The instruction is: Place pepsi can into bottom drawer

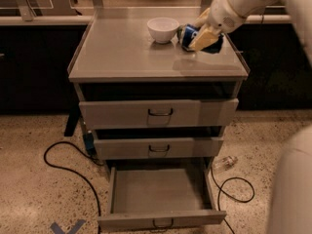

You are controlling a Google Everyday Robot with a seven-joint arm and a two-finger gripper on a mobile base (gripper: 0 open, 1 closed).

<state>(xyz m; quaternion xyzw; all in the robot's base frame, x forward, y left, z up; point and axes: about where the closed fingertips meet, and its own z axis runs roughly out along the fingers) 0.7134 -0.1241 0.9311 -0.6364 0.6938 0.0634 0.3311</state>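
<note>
The arm (246, 1) is reaching in from the upper right, its hand (204, 37) hanging low over the back right of the counter (122, 52).

You've got a blue pepsi can (186, 34) w/ silver end at the cream pincer (201, 40), back right of the grey worktop (122, 52). Bowl (163, 29) & arm (243, 1): white. Bottom drawer (161, 219): grey, dark handle. Floor (34, 199): beige, speckled. Cable (58, 165): black.
</note>
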